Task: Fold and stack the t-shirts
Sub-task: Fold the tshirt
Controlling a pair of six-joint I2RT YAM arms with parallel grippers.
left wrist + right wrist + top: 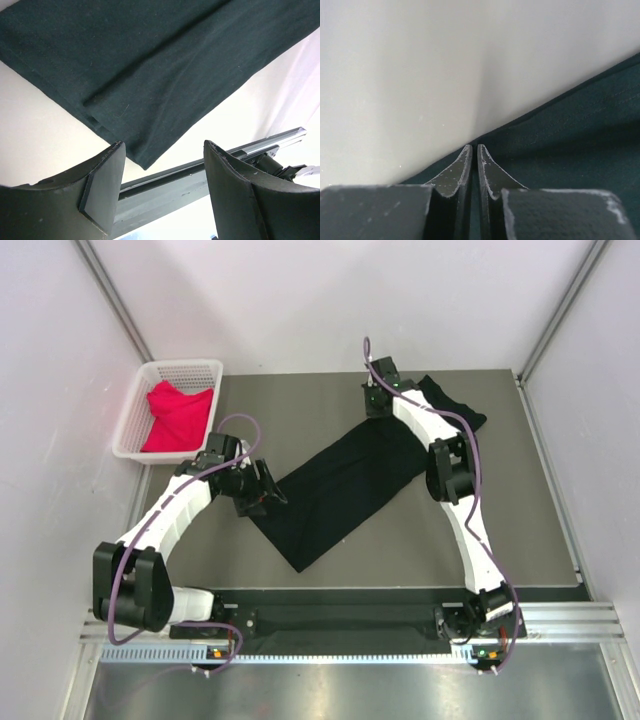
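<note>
1. Large, solid black cloth t-shirt [345, 485]: a flat strip lying diagonally on the grey tabletop [400, 550], from near-centre towards the far right corner.
2. Right gripper [474, 148]: jaws together on the strip's far hem, apparently pinching it.
3. Left gripper [164, 145]: jaws apart above the strip's near-left end, holding nothing.
4. Bright red-pink cloth t-shirt [178, 415]: crumpled in the white plastic lattice basket [185, 365], far left corner.
5. Step: folding the black shirt. The right jaws probably need to open next, while the left wait.

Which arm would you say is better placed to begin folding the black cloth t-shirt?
Right: the right gripper is closed on the far edge of the black cloth t-shirt; the left gripper hovers open.
</note>
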